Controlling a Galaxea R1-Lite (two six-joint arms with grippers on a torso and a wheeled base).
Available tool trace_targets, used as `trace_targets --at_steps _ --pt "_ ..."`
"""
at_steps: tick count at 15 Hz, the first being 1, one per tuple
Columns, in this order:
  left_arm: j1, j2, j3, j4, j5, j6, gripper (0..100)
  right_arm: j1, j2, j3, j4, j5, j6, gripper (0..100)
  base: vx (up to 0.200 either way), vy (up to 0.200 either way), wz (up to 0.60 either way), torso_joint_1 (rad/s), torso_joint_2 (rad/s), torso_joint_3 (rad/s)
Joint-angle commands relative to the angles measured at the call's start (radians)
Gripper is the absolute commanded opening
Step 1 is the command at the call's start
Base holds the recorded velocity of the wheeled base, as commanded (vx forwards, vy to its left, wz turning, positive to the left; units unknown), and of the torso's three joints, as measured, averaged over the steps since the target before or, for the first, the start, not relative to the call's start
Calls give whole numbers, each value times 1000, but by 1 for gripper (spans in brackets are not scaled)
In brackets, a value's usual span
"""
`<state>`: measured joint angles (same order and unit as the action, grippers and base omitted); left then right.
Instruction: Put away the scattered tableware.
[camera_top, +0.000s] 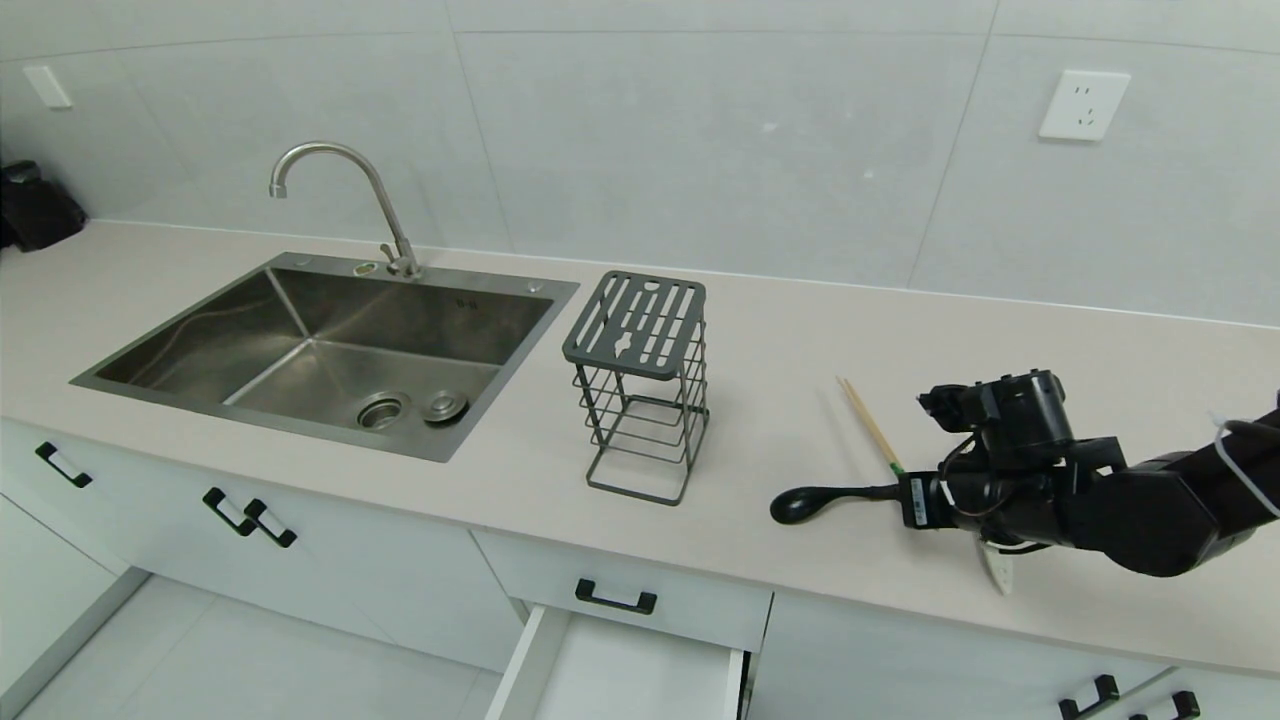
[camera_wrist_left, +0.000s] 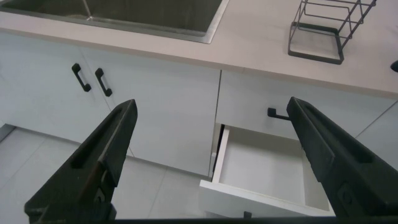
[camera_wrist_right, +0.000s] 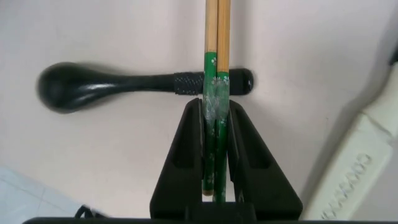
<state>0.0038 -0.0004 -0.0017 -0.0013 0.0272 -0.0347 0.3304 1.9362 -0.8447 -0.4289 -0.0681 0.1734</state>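
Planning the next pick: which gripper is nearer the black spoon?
Right. The right gripper, shut on the chopsticks, sits just beside the black spoon on the counter; the left gripper hangs open higher up, before the open drawer.

Right arm (camera_top: 1150, 510) came in from the right edge, its forearm stretched leftward and low over the near part of the desk (camera_top: 780, 330). The wrist was tilted steeply downward, with the camera housing (camera_top: 1015, 405) on top and a white cable (camera_top: 1240, 460) looped round the forearm. Right gripper (camera_top: 908, 487) was at the arm's left end, down close to the desk surface. Its two black fingers (camera_wrist_right: 186, 149) were closed in, one pressed against each side of the green ends of a pair of chopsticks (camera_wrist_right: 214, 62).

Left gripper (camera_wrist_left: 210, 104) was held off the desk's near side. Its fingers (camera_wrist_left: 106, 155) were spread wide with nothing between them.
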Motion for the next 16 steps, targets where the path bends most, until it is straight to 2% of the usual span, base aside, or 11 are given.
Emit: trace_targets --at_steps 1,8,13,16 --pt "1 0 0 0 0 -1 100 35 -138 79 -4 2 0 0 0 0 0 0 0 0" --pt "1 0 0 0 0 -1 100 168 -390 256 -4 -15 1 0 0 0 0 0 0 0" --pt "1 0 0 0 0 -1 100 252 -474 268 -74 -13 -14 0 0 0 0 0 0 0" --pt "1 0 0 0 0 -1 100 257 -500 268 -114 -9 -72 0 0 0 0 0 0 0"
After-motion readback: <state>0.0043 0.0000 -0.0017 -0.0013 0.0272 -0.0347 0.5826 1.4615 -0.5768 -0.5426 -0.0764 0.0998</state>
